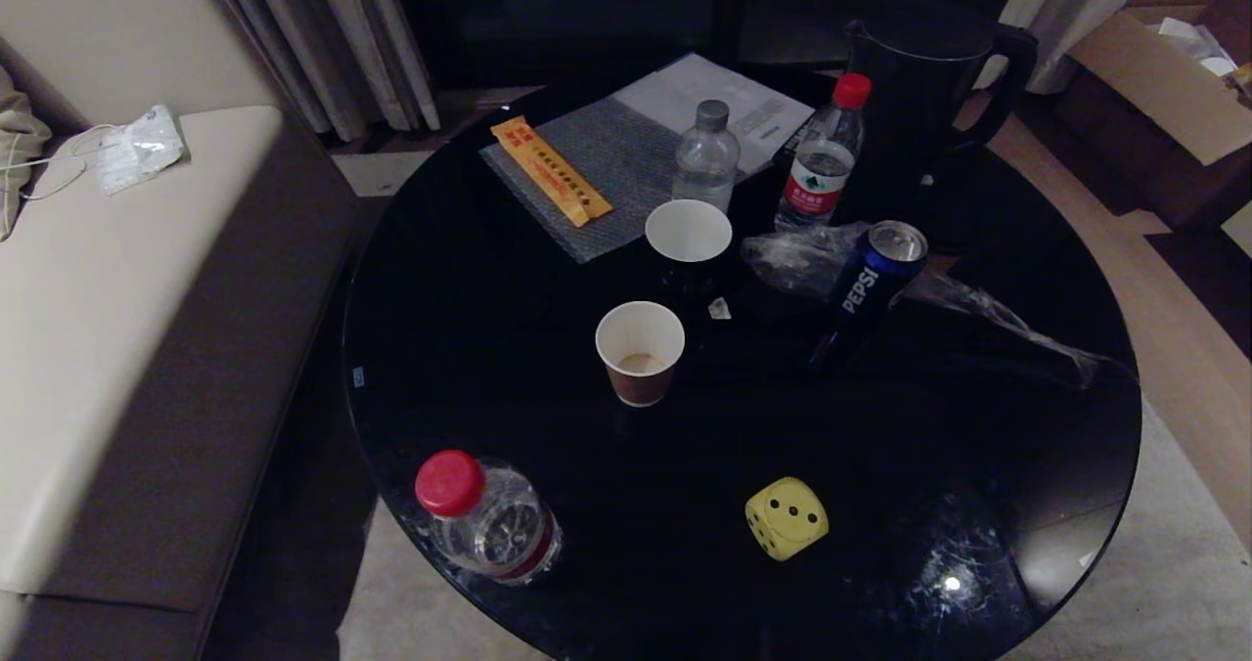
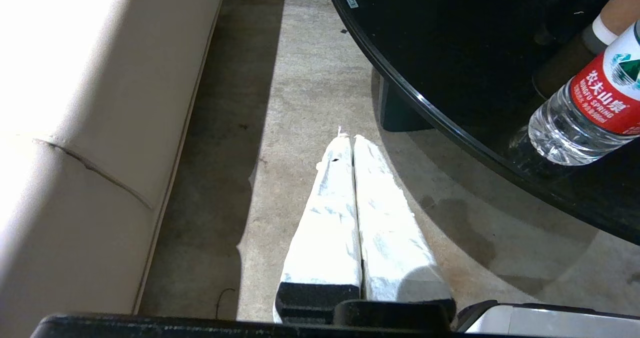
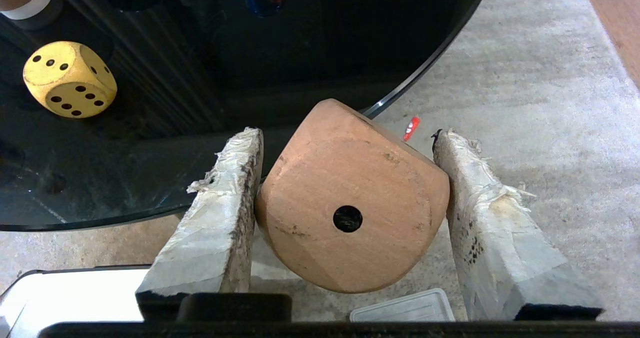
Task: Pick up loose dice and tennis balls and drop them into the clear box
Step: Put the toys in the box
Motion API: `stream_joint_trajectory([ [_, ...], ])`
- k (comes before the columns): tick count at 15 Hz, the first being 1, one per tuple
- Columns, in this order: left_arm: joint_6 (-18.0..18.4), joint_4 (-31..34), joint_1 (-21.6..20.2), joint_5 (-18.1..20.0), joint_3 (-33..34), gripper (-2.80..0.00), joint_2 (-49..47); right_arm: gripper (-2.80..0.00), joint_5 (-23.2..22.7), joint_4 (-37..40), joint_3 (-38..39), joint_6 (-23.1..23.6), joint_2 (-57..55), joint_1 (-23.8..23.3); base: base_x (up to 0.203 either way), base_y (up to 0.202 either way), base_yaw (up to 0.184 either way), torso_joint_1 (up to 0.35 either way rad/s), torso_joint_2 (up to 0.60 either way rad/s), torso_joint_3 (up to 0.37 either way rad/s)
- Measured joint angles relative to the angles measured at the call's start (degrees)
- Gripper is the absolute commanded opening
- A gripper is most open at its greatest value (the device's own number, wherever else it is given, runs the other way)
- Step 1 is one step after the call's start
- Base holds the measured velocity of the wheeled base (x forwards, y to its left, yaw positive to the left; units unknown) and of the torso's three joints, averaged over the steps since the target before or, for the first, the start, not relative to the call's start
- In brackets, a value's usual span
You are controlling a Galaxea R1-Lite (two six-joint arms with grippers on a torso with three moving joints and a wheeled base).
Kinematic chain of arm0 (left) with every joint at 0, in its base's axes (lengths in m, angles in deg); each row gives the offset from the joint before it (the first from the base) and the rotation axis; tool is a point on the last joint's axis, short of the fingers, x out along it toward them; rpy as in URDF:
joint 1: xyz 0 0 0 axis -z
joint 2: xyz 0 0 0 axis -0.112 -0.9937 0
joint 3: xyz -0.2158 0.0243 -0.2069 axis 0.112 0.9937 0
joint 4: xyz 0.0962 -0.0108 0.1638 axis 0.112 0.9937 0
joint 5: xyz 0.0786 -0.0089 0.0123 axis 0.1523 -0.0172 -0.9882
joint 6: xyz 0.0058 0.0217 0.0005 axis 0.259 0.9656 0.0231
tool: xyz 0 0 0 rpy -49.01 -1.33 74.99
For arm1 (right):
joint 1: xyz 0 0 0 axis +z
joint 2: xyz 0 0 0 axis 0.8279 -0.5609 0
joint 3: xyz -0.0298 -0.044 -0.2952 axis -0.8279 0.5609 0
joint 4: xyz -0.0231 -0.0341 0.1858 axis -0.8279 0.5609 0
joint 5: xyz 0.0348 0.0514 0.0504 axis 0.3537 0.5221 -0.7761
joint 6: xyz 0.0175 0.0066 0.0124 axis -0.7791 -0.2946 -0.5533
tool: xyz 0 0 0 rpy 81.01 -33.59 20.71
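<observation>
- My right gripper (image 3: pixel 345 178) is clamping a tan rounded wooden die (image 3: pixel 350 198) between its taped fingers (image 3: pixel 220 203), hanging just off the black round glass table's edge (image 3: pixel 425 63).
- A corner of a translucent plastic box (image 3: pixel 405 305) is showing directly below the gripper, so I judge the drop lies downward.
- The yellow rounded die (image 1: pixel 785 516) is sitting loose near the table's edge, nearer my right arm.
- My left gripper (image 2: pixel 352 140) is hanging closed and empty over the floor.

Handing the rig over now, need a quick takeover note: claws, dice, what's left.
Right claw: shut on the tan die, held beside the table edge, above the floor.
Left claw: shut, empty, over the floor between sofa and table.
Yellow die: loose on the black table, near its front edge.
Clear box: one corner visible below the right claw; no tennis balls seen.
Left: drop the tan die in the box, then fetch the yellow die.
</observation>
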Motion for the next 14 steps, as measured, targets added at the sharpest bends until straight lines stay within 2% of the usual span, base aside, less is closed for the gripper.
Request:
stream_joint_trajectory([
  [4,-0.1,0.0,0.0,-0.1,0.0,-2.80,0.0,-2.80,0.0,0.0,0.0,-0.1,0.0,0.0,-0.027,0.000,0.000,0.001,0.00,0.001],
  [14,0.0,0.0,0.0,-0.2,0.0,-2.80,0.0,-2.80,0.0,0.0,0.0,0.0,0.0,0.0,-0.183,0.000,-0.001,0.002,0.00,0.002],
])
